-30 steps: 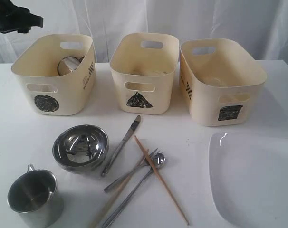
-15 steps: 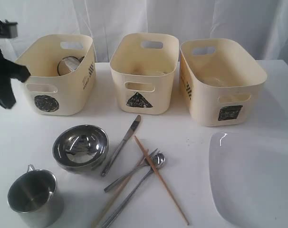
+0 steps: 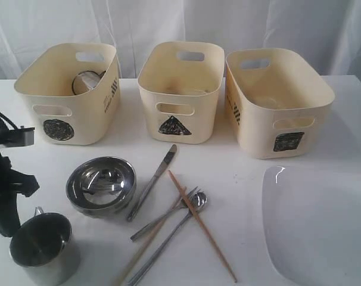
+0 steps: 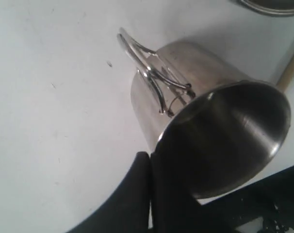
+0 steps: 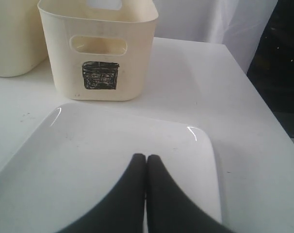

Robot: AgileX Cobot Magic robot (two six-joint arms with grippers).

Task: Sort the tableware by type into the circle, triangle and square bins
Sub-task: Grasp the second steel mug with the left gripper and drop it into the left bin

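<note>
The left arm stood at about nine o'clock in the exterior view, a dark upright mass with its wrist block uppermost and its lower end pointing down. The left gripper had its two black fingers nearly closed on the metal mug's rim, with a small gap between them. The right gripper had both fingers closed tip to tip.

circle bin: black circle on front | triangle bin: black triangle on front | square bin: black square on front | side print: dark, unreadable | no legible words or numbers
</note>
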